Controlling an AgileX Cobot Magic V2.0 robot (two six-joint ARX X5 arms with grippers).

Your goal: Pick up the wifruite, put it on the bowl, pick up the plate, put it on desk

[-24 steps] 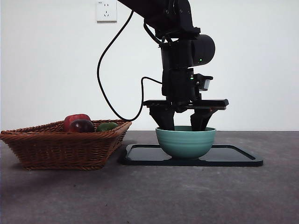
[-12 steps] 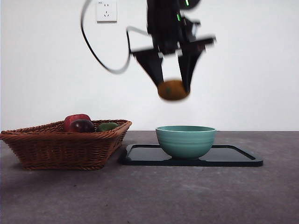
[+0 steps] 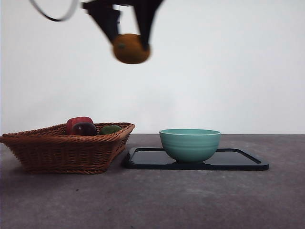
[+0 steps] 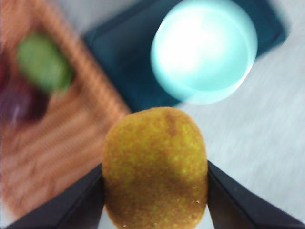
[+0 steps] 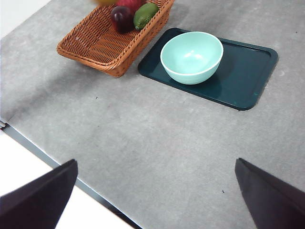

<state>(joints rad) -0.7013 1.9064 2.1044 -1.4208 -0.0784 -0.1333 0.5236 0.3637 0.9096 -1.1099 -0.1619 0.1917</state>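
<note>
Brown woven wicker basket: rests on the desk well below the left gripper and a little to its left; holds a red fruit, a dark purple-red fruit and a green fruit.

Left gripper: high in the air near the top of the front view, its two black jaws closed against the sides of the fruit.

Wifruite: small orange-brown oval fruit with dull skin, clamped between the left gripper's jaws, clear of everything; the left wrist view shows it pinched at both flanks.

Dark rectangular tray: flat on the desk, below and to the right of the left gripper, touching nothing but the bowl it carries.

Bowl: deep ribbed mint-green ceramic, standing on the tray, nothing visible inside it.

Desk: broad matte grey-brown tabletop.

Right gripper: waiting high over the desk, jaws spread wide, empty.

Step in hand, as judged: carrying the wifruite. Next move calls for bringing it across above the basket, lowering, then releasing.
</note>
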